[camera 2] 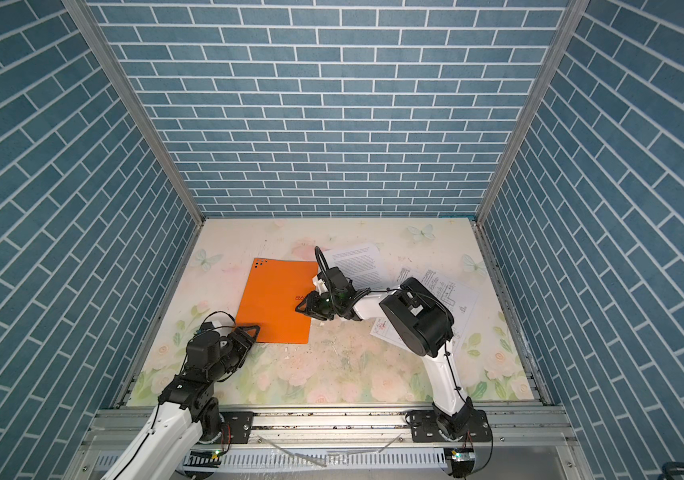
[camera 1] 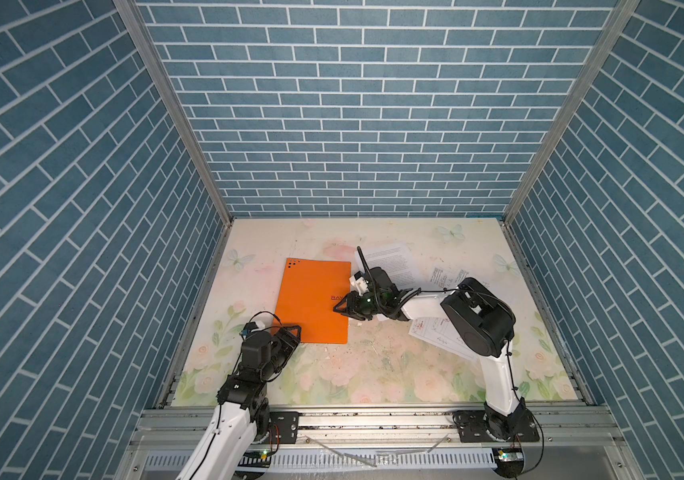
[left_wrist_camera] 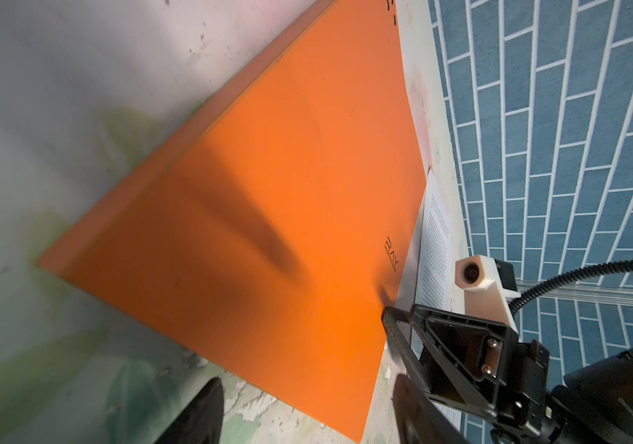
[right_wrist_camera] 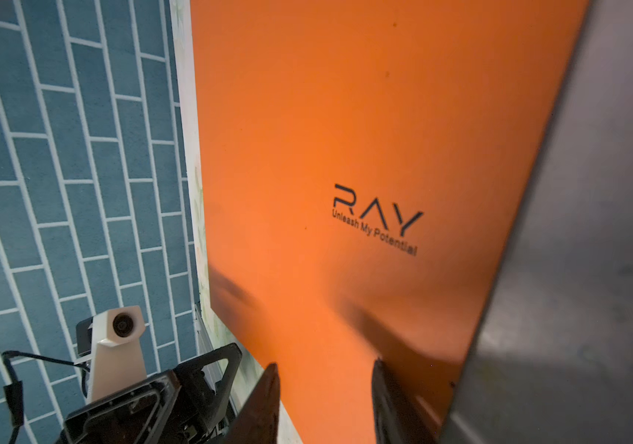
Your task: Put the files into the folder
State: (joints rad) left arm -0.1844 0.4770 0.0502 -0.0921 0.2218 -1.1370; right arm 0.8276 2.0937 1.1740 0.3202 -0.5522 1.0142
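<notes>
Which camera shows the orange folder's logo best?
Right wrist: the logo is large and readable. Left wrist shows it small and slanted; in both top views the right gripper partly covers it.

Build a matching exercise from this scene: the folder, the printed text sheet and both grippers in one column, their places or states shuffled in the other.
Things
1. flat orange rectangular folder
2. white paper sheet of dense printed text
3. black left gripper
4. black right gripper

Places or states
A. jaws apart at the folder's near left corner
B. closed, lying flat on the floral table
C. at the folder's right edge, beside its dark logo
D. on the table just past the folder's far right corner

Pairs: 1-B, 2-D, 3-A, 4-C
</notes>
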